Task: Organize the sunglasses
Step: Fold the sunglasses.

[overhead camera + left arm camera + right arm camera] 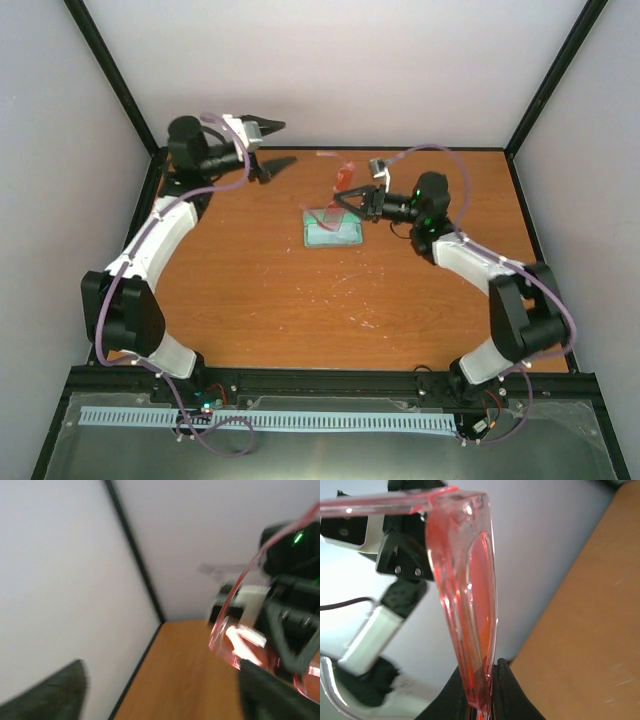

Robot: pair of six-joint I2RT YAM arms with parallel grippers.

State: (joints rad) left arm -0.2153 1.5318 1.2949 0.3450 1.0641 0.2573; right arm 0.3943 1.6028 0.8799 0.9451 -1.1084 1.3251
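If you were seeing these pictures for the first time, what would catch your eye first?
First, the red-pink sunglasses, pinched in the right gripper and held over the far edge of a pale teal rectangle lying mid-table. Next, the left gripper, open and up off the table near the far-left corner.

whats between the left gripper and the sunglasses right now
Nothing: in the top view only bare brown table lies between the open left gripper and the sunglasses held by the right gripper.
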